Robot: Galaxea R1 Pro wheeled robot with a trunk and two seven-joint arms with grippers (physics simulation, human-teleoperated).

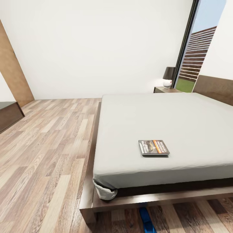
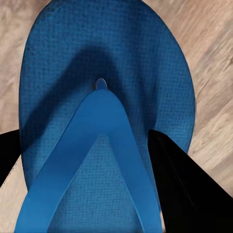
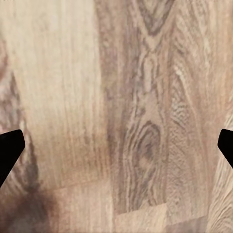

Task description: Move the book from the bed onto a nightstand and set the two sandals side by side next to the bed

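The book (image 1: 154, 147) lies flat on the light-grey mattress of the bed (image 1: 181, 119), close to its foot edge. The nightstand (image 1: 165, 90) stands at the far side of the bed by the window. One blue sandal (image 1: 146, 220) shows at the bottom edge of the head view, just in front of the bed frame. In the left wrist view the other sandal (image 2: 97, 63) sits very close, strap up. My left gripper (image 2: 86, 132) is shut on it, a black finger on each side. My right gripper (image 3: 121, 145) is open over bare wood floor.
A dark-shaded lamp (image 1: 169, 77) stands on the nightstand. The tall dark-framed window (image 1: 191, 48) is at the back right. A low dark bench (image 1: 9, 115) sits at the left wall. Wood-plank floor (image 1: 48, 145) stretches left of the bed. A bunched sheet corner (image 1: 105, 192) hangs at the frame.
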